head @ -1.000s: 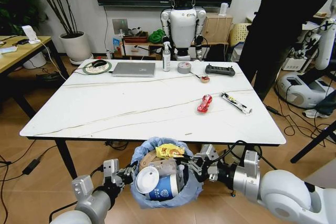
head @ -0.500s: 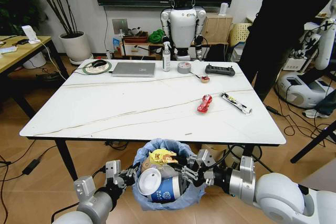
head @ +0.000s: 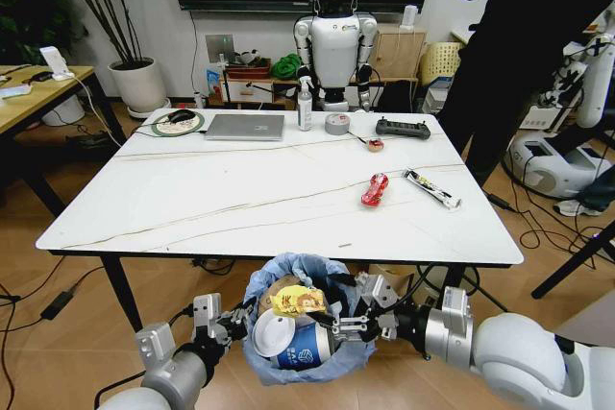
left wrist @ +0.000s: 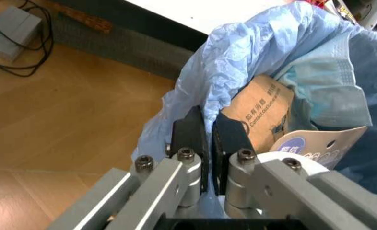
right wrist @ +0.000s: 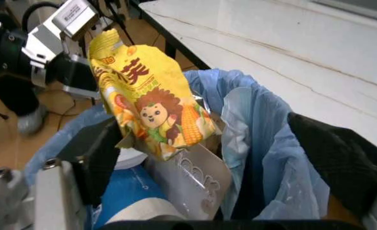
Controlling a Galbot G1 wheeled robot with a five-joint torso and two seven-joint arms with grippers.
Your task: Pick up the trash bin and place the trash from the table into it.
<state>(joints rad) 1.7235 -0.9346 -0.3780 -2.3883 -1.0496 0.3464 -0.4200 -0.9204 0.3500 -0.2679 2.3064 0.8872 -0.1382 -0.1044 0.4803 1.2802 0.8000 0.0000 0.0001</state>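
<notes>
The trash bin with its light-blue bag sits on the floor right at the near edge of the table, at about 6 o'clock from the tabletop's middle, wedged between the two arms. It's pretty stuffed: a brown cardboard piece, a white lid, a white-and-blue paper cup and a yellow snack wrapper perched on top.

The left gripper has its black fingers pinched together on the bag's rim at the bin's 9 o'clock side. The right gripper is at the 3 o'clock side with its jaws spread wide around the rim and the yellow wrapper, not visibly squeezing anything.

Progress-wise I'd say most of it is done, but not all: a red snack wrapper and a long striped wrapper lie out at about 2 o'clock on the table, with a small scrap further back. The laptop, tape roll and spray bottle aren't trash.

Writing: the cardboard has Chinese characters plus what looks like "Contact customer...". The yellow wrapper has a cartoon hedgehog, corn cobs and one big red Chinese character.
</notes>
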